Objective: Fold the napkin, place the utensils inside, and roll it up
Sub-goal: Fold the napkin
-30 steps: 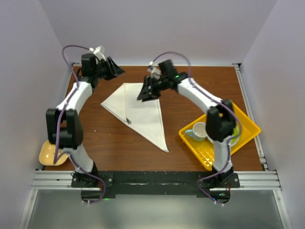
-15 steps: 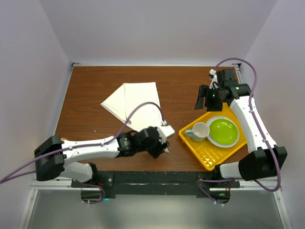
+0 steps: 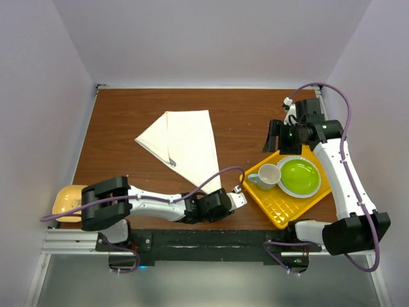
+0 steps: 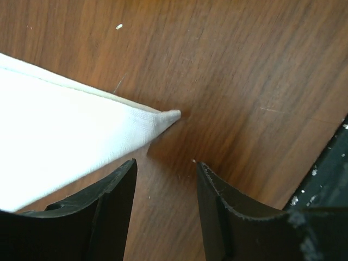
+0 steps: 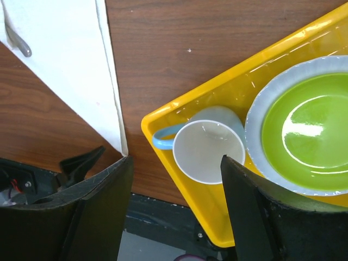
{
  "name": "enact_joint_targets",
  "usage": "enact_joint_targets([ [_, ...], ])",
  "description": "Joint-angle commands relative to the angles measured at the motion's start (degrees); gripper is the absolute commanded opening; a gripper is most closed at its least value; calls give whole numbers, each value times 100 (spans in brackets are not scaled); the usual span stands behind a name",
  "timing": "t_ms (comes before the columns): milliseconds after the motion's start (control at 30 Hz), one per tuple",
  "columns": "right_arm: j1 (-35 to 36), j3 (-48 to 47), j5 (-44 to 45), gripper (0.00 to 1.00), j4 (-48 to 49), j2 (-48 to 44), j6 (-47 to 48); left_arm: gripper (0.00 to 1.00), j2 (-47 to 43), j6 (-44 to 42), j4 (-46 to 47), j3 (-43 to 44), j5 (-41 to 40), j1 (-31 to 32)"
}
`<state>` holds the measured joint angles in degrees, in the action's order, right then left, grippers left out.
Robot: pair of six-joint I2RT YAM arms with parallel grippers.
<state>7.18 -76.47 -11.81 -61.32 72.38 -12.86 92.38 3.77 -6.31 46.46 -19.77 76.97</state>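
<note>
White napkin [image 4: 65,147], long axis far-left to near-right, ends its near tip just ahead of left claw [image 4: 166,169], released, empty; right claw [image 5: 175,162], released, farther.

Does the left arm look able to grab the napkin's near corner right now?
Probably yes: the left hand is open just short of the napkin tip, with only bare table between them and nothing lying on that corner.

white napkin [image 3: 188,144], yellow tray [image 3: 279,206], lime plate [image 3: 299,176] w/ grey rim, brown wood table [image 3: 128,115]
</note>
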Motion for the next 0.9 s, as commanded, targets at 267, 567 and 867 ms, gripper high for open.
enact_joint_targets([
  [267,11,88,-778,69,103,66,38,42,623,-237,850,417,-326,64],
  [567,11,70,-1033,68,217,294,56,0,326,141,894,373,-309,-164],
  [867,3,-167,-1332,70,366,715,-32,0,-1379,1257,824,223,1229,-2061],
])
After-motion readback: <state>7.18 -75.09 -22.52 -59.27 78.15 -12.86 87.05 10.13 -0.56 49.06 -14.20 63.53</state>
